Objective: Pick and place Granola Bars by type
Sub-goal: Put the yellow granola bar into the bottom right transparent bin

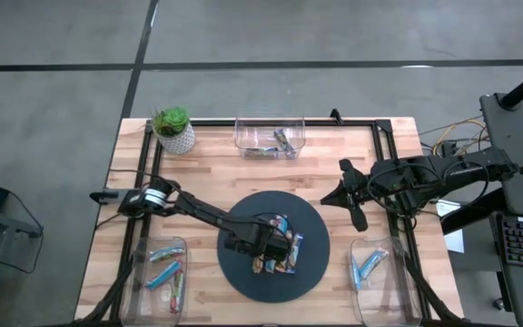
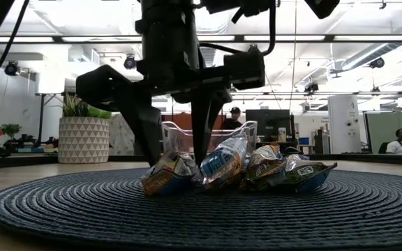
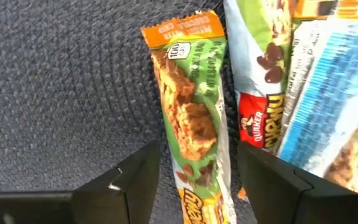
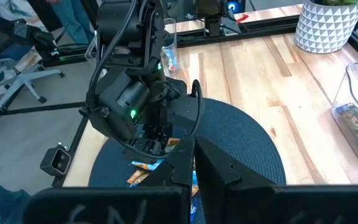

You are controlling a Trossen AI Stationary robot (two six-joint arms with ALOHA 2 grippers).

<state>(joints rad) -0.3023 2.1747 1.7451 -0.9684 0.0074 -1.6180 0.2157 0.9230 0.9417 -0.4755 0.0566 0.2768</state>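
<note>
The granola bars [image 1: 280, 252] lie heaped near the centre of the dark round mat [image 1: 243, 277] in the middle of the worktop [image 1: 207, 163], with bare mat all around the heap out to its rim. The left claw [image 1: 280, 245] is down over that heap, its fingers [image 3: 132, 183] standing wide to either side of one green-and-orange bar [image 3: 194, 118]; whether they touch it I cannot tell. Just beside that bar lie a green chewy bar [image 3: 260, 74] and a blue-wrapped one [image 3: 334, 93]. The right claw [image 1: 360, 218] hangs above bare wood near the mat's right edge, its fingers pressed together on nothing. Three clear bins [image 1: 271, 136] sit at the worktop's edges, each with a few bars inside: one at the far side, one at the near left corner [image 1: 157, 272], one at the near right corner [image 1: 370, 268]. A potted plant [image 1: 173, 127] stands at the far left corner.
</note>
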